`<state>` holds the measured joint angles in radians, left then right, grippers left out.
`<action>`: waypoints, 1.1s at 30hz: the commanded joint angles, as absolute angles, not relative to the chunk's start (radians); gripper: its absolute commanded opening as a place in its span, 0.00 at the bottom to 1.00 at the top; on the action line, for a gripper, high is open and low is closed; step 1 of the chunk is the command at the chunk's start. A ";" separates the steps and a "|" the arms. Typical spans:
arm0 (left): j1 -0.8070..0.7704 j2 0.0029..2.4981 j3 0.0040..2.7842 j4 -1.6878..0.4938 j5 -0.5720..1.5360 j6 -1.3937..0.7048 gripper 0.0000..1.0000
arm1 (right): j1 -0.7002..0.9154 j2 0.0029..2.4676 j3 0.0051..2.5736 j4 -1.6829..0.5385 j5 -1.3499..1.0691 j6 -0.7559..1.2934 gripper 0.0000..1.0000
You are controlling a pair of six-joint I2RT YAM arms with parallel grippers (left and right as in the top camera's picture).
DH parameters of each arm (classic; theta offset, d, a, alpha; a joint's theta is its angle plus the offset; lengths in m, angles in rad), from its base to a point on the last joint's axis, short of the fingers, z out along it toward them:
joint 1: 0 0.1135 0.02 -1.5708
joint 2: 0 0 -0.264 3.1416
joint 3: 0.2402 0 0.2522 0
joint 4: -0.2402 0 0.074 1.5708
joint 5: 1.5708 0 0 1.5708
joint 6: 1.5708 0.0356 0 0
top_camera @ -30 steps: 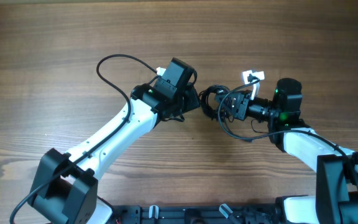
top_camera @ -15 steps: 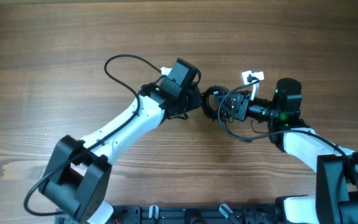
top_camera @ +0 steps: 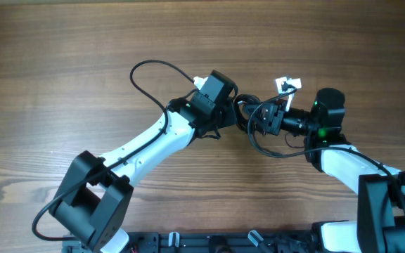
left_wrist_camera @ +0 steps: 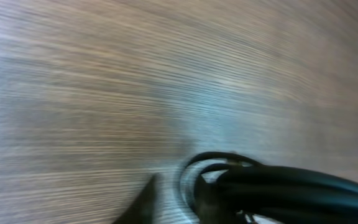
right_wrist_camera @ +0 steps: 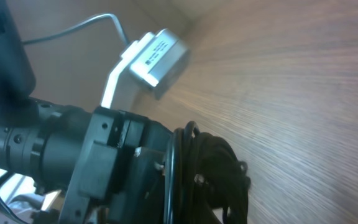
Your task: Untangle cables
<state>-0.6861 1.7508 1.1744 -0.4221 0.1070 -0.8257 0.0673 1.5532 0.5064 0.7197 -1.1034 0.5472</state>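
The cables (top_camera: 245, 111) sit as one tight dark knot a little right of the table's (top_camera: 83, 56) middle, pinched in the short gap between the two arms. The left gripper (top_camera: 232, 116) meets the knot from the left and the right gripper (top_camera: 259, 121) from the right, so knot and both hands lie on one left-to-right line. Neither arm is clearly nearer, as each is at or touching the bundle. A slack loop (top_camera: 269, 150) sags toward the near edge, below the right gripper, but it is the right arm's own camera cable, not part of the knot. In the left wrist view the cords (left_wrist_camera: 278, 186) crowd the lower right corner over blurred wood, and that hand's fingers do not show plainly, so I cannot tell whether it is wide or closed. In the right wrist view the cords (right_wrist_camera: 213, 174) coil against dark gripper hardware. That hand looks buried in the bundle, and it is closed on it. Any separating pull would likely run along that left-right line, the hands drawing apart.
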 commanded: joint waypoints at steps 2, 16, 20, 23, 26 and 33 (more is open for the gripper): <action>-0.712 1.799 1.172 -0.428 0.112 -0.820 0.04 | 0.070 1.549 0.516 0.799 -1.198 0.632 0.04; -0.699 1.799 1.172 -0.410 0.377 -1.141 0.31 | 0.070 1.549 0.516 0.801 -1.152 0.924 0.04; -0.640 1.799 1.172 -0.408 0.423 -1.267 0.25 | 0.070 1.549 0.516 0.800 -1.062 1.092 0.04; -0.616 1.799 1.172 -0.406 0.434 -1.428 0.30 | 0.070 1.549 0.516 0.800 -0.990 1.201 0.04; -0.612 1.799 1.172 -0.372 0.438 -1.581 0.30 | 0.070 1.549 0.516 0.800 -0.953 1.265 0.04; -0.612 1.799 1.172 -0.170 0.438 -1.644 0.15 | 0.070 1.549 0.516 0.800 -0.950 1.370 0.04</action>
<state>-0.6132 1.7992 1.1698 -0.2142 0.4179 -1.6108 0.0616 1.5539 0.5037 0.7979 -0.9306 1.3071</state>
